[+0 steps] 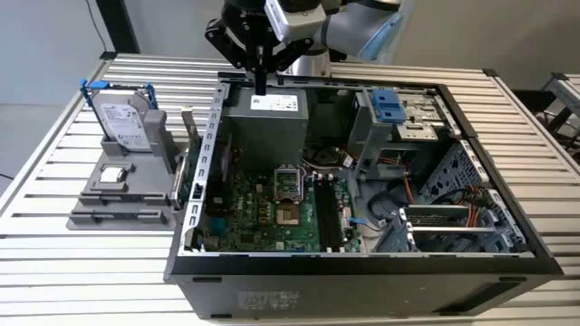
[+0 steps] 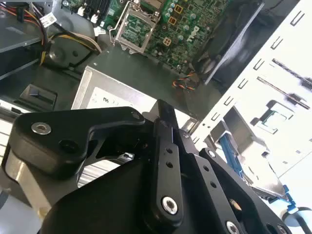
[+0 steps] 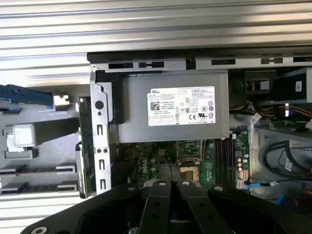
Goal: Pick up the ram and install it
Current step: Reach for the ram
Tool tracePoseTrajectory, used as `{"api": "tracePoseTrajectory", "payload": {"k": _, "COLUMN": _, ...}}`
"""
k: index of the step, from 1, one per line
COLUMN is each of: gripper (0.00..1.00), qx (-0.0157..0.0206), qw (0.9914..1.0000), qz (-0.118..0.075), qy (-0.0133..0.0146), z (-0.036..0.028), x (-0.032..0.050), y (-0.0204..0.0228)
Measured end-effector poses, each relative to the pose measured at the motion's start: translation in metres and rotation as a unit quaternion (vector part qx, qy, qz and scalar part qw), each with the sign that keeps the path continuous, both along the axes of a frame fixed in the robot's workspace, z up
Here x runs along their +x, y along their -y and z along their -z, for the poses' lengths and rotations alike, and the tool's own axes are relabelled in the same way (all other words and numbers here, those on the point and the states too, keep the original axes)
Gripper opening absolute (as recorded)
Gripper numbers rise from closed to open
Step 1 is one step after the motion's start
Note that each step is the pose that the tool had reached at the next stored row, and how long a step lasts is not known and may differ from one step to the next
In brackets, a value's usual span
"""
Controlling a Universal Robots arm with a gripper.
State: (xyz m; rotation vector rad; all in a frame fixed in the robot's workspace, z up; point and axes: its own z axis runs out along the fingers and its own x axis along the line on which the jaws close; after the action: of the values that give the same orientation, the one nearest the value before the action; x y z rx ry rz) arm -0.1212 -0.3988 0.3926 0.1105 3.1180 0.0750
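My gripper (image 1: pixel 261 87) hangs above the back left corner of the open computer case (image 1: pixel 195 204), over the grey power supply (image 1: pixel 272 115). Its black fingers (image 2: pixel 165 126) press together with nothing between them, as both wrist views show. The ram is hidden or out of view: I cannot tell whether a stick sits in the long dark memory slots (image 1: pixel 327 214) on the green motherboard (image 1: pixel 249 210). The first wrist view has those slots (image 3: pixel 225 158) beside the processor socket (image 3: pixel 187 163), below the power supply's pale label (image 3: pixel 181 106).
Left of the case, a grey holder (image 1: pixel 122 204) carries a silver hard drive with blue rails (image 1: pixel 122 122). A green expansion card (image 1: pixel 191 159) stands between the holder and the case wall. Drive cages and cables (image 1: pixel 426 197) take up the case's right half. Everything rests on a slatted table (image 1: pixel 54 244).
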Motion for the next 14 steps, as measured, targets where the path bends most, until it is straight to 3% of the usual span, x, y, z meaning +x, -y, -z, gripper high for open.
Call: {"api": "tracePoseTrajectory", "payload": {"k": 14, "gripper": 0.0, "qx": 0.0, "qw": 1.0, "qz": 0.0, "qy": 0.0, "z": 0.0, "x": -0.0013, "y": 0.0}}
